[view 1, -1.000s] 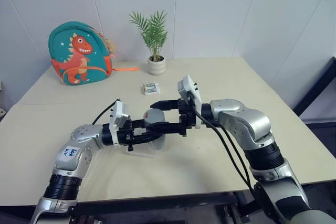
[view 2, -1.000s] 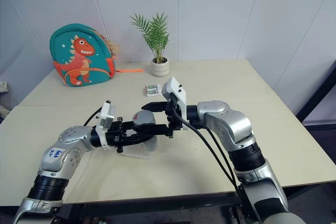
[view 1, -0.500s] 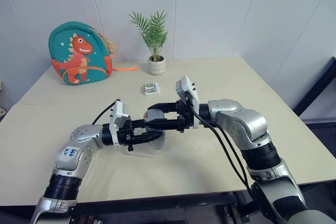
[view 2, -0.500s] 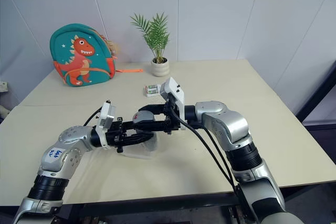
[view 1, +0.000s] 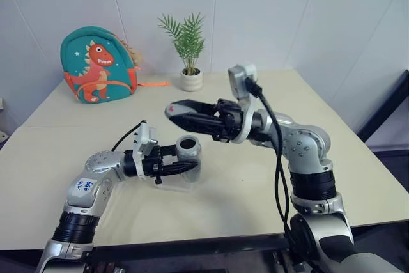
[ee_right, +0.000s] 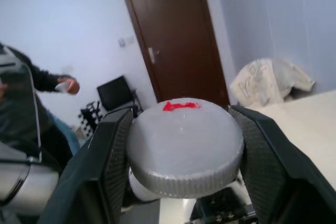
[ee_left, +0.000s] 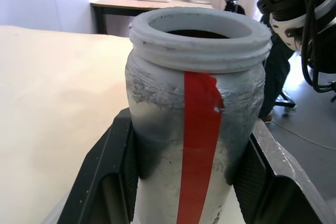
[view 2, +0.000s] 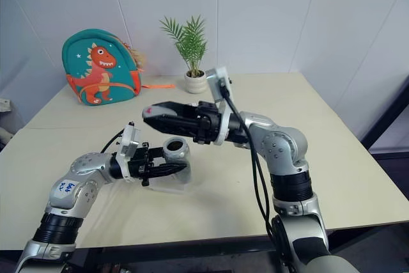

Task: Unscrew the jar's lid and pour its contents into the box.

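Note:
My left gripper (view 1: 189,163) is shut on the jar (view 1: 188,150), a silvery cylinder with a red stripe (ee_left: 197,129), and holds it upright. The jar's threaded mouth is open and its inside looks dark, so the contents are hidden. Directly beneath the jar, the clear box (view 1: 170,186) lies on the table. The right gripper (view 1: 179,110) hovers above and slightly left of the jar, shut on the grey lid (ee_right: 185,145), which has a red mark on top. Lid and jar are clearly apart.
A teal dinosaur backpack (view 1: 96,65) and a potted plant (view 1: 190,80) stand at the table's far edge. A person (ee_right: 23,98) stands in the room behind. The table's near edge (view 1: 192,240) runs just below the arms.
The right gripper closed on the lid, then lifted it off the jar, rising and rolling its wrist. The left gripper kept the jar still.

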You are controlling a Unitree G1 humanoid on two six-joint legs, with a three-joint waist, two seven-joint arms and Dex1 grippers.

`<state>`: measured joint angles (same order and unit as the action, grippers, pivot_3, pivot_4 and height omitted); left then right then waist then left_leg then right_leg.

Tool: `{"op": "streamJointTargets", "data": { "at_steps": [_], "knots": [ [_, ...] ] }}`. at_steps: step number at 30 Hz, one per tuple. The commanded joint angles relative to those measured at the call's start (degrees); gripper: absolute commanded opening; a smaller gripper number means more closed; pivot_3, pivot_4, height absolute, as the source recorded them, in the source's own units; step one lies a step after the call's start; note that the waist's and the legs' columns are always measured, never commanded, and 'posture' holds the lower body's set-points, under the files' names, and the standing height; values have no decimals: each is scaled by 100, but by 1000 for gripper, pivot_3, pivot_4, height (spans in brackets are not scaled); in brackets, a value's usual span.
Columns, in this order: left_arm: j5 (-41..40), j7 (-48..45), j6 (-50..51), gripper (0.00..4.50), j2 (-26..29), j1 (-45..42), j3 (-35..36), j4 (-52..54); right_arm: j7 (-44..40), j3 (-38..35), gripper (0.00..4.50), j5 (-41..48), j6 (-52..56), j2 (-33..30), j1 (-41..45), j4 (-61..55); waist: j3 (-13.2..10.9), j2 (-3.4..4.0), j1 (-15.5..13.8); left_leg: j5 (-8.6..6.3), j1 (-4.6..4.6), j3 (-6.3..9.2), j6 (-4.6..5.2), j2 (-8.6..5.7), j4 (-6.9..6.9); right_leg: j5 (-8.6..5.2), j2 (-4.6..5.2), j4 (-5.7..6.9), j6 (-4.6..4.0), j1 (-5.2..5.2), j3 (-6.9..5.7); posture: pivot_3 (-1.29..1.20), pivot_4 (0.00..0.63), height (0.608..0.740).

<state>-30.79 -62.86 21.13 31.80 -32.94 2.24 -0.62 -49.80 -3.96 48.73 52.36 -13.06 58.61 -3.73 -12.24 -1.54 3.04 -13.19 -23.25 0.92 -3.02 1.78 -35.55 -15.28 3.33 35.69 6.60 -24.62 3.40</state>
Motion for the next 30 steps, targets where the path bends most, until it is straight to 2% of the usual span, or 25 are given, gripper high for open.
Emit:
{"op": "streamJointTargets", "data": {
  "at_steps": [1, 5, 9, 13, 20, 22, 26, 30],
  "knots": [
    [-58, 155, 88, 1954, 63, -68, 192, 88, 210, -131, 2582, -731, -939, -389, -226, 6, 0, -1, -19, 0, -1, 1, 0, -1, 0, 0, 0, -5, 0, 2, 0, 0, 150, 740],
    [-271, 169, 296, 1954, 133, -109, 363, 149, 154, -109, 2582, -1992, -2572, -1115, -1171, 662, 2, -3, -52, -1, -2, 0, 1, -2, 2, 1, 0, -18, 4, 6, 0, 0, 150, 740],
    [-354, 161, 428, 1954, 164, -118, 452, 166, 156, -225, 2582, -2537, -3615, -1394, -1869, 1439, 0, 0, -30, -2, -5, -8, 3, -4, 10, -2, 0, -21, 10, 1, 5, 0, 150, 740],
    [-430, 244, 619, 1954, 153, -264, 515, 109, 249, -419, 2582, -2800, -4220, -1447, -2436, 2268, 0, -1, 13, -2, 3, -12, 2, -2, 16, -3, -2, -13, 9, -1, 10, 0, 150, 740],
    [-492, 256, 828, 1954, 220, -384, 571, 111, 360, -347, 2582, -3018, -4749, -1138, -2605, 3044, 0, -1, 58, 3, 13, -15, -2, -3, 7, -2, -4, -3, 10, 4, 15, 0, 150, 740],
    [-505, 282, 865, 1954, 249, -370, 621, 154, 287, -257, 3310, -3091, -4816, -1093, -2627, 3164, 0, -1, 53, 5, 14, -12, -4, -3, 7, -2, -5, 1, 9, 5, 15, 0, 150, 740],
    [-526, 436, 940, 1954, 276, -310, 718, 261, 207, -287, 4487, -3060, -4802, -1060, -2559, 3342, 0, -1, 26, 5, 11, -10, -4, -3, 5, -2, -5, 1, 11, 5, 16, 0, 150, 740],
    [-504, 676, 1066, 1954, 327, -165, 847, 431, 73, -354, 4487, -2954, -4667, -1204, -2543, 3067, 0, -1, 23, 5, 9, -8, -4, -4, 5, -1, -5, 0, 12, 5, 16, 0, 150, 740]
  ]
}}
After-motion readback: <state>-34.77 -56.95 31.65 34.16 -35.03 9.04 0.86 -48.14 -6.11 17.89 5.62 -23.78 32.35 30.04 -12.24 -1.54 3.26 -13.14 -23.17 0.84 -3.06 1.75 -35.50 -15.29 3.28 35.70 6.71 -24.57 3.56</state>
